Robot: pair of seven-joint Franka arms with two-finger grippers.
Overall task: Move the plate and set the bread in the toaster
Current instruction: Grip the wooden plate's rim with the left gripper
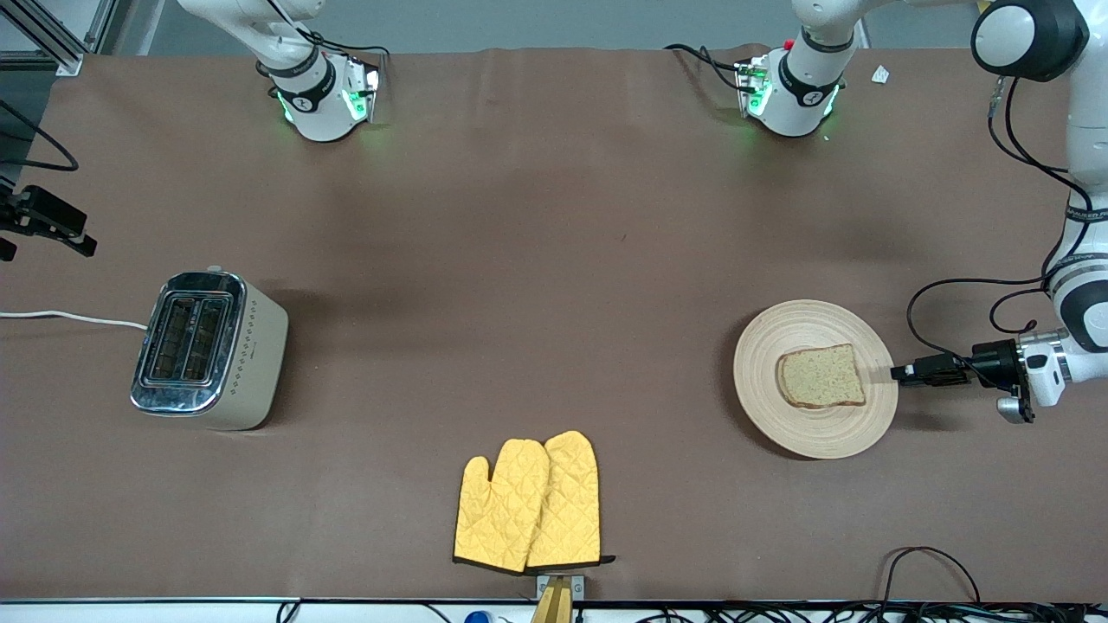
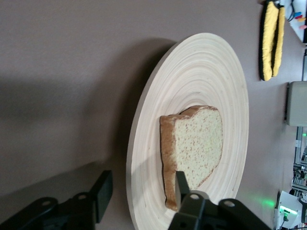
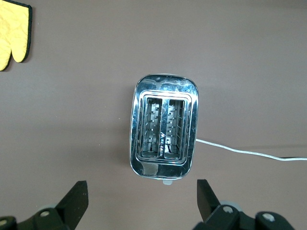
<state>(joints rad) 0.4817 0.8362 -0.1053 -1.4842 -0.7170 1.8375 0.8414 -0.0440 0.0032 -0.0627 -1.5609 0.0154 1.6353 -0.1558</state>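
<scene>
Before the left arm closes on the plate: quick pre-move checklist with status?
1. Left gripper open: ok, fingers apart in the left wrist view.
2. Fingers straddle the plate rim: ok, one finger outside the rim, the other over the plate.
3. Bread clear of the fingers: not ok, the inner finger sits right at its crust.
4. Bread flat on the plate: ok.
5. Toaster slots empty: ok, per the right wrist view.
6. Right gripper open over the toaster: ok; that arm waits.
7. Mitts clear of the plate: ok.
</scene>
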